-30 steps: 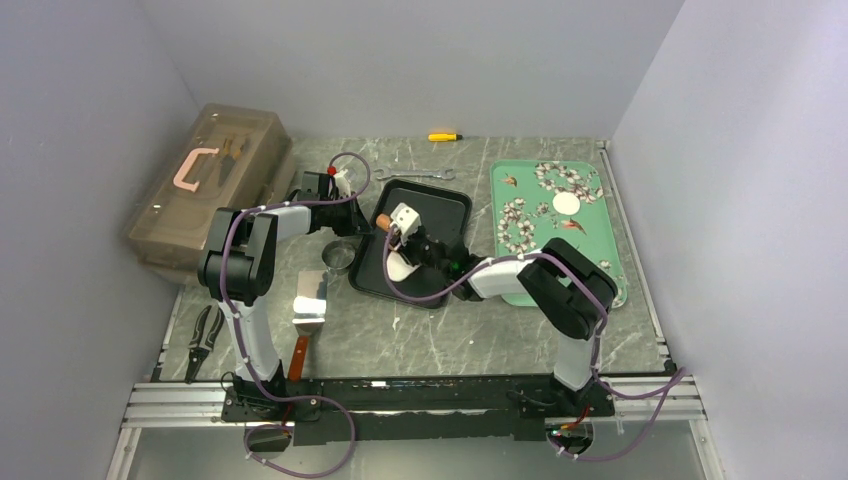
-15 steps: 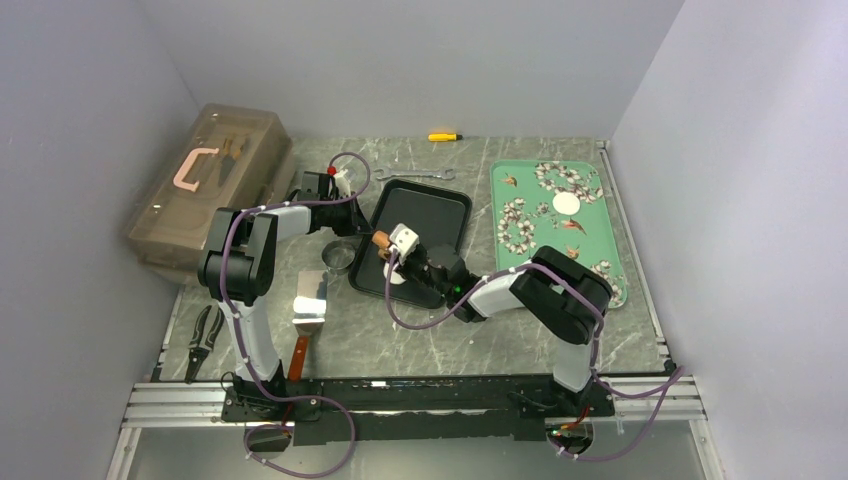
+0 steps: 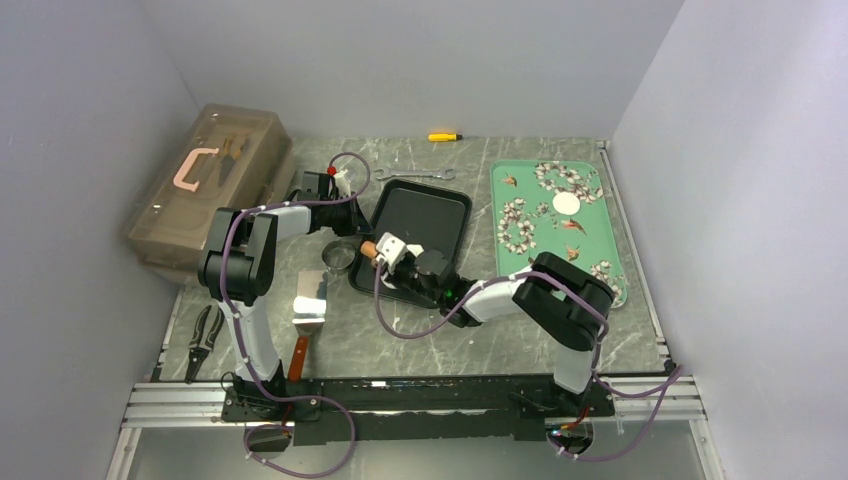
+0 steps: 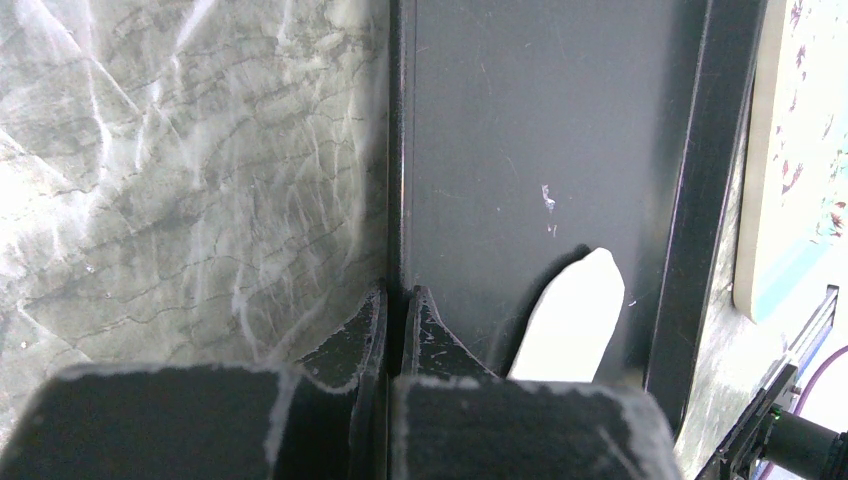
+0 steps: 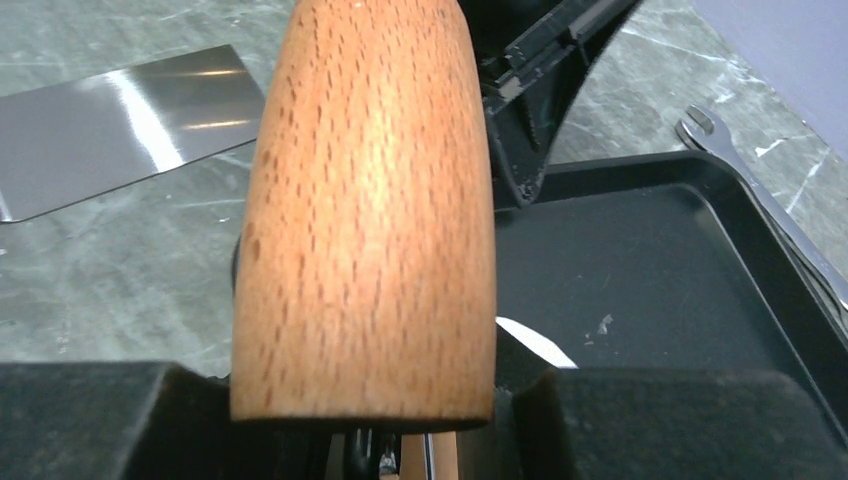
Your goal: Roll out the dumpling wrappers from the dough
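**A:** The dough (image 4: 570, 320), a flat white matte tongue, lies on the floor of the black rectangular tray (image 4: 500, 150), low and right of centre in the left wrist view. What could spoil it?

**B:** The left end effector (image 4: 395, 300) is narrowed onto the tray's left rim. If that pinch slips, the tray may skate. The right end effector (image 5: 380, 440) clamps the brown wooden roller (image 5: 365, 200) close to that same rim, so it might clip the edge or the other arm, or drag the soft sheet.

**A:** And around it?

**B:** A grey-green marbled bench (image 3: 480, 345). At left are a translucent brown toolbox (image 3: 205, 175), dark pliers (image 3: 205, 330), a steel scraper (image 3: 310, 298) and a metal ring (image 3: 338, 257). At upper centre are a spanner (image 3: 415, 175) and a yellow-handled screwdriver (image 3: 444, 136). At right, a green floral tray (image 3: 600, 240) carries one round white dumpling wrapper (image 3: 567, 204). The walls are pale and plain.
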### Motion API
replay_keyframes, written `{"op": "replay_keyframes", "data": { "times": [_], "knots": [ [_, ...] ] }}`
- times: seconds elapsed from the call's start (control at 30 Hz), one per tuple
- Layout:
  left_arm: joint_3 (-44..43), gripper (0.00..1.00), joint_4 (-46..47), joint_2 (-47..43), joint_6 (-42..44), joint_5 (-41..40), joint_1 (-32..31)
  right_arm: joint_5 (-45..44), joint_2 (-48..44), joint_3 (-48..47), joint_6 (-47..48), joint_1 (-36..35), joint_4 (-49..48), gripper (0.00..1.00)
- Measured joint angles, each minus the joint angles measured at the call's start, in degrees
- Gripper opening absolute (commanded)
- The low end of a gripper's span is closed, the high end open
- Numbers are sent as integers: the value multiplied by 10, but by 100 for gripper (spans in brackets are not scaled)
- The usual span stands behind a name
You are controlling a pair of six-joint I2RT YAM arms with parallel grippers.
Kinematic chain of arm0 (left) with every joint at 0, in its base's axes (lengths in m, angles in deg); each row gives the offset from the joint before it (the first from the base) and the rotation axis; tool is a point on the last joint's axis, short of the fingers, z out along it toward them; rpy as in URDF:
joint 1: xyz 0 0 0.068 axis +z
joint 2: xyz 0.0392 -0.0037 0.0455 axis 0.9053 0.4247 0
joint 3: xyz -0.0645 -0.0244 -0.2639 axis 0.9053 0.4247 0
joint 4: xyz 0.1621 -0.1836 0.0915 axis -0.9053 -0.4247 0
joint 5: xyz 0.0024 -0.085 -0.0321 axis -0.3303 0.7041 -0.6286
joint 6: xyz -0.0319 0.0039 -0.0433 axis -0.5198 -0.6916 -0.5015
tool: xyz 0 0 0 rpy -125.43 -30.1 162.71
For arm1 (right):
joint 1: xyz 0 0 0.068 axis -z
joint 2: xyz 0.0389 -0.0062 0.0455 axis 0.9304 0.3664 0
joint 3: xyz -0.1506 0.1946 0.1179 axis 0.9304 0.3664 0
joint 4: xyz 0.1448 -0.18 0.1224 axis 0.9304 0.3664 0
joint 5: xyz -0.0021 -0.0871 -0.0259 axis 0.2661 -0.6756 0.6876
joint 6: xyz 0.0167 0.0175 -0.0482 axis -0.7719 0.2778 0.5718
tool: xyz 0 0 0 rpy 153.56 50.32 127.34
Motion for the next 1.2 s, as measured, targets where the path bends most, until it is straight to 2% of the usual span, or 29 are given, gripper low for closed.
{"op": "replay_keyframes", "data": {
  "times": [0.3, 0.43, 0.67, 0.97, 1.2],
  "knots": [
    [0, 0, 0, 0, 0, 0, 0, 11, -14, -4, -2, -34, 37, 0],
    [0, 0, 0, 0, 0, 0, 0, 36, -27, -27, -17, -24, 90, 0],
    [0, 0, 0, 0, 0, 0, 0, 119, -50, -78, -123, 73, 187, 0],
    [0, 0, 0, 0, 0, 0, 0, 186, -43, -89, -261, 159, 170, 0],
    [0, 0, 0, 0, 0, 0, 0, 232, 47, -114, -367, 207, 115, 0]
  ]
}}
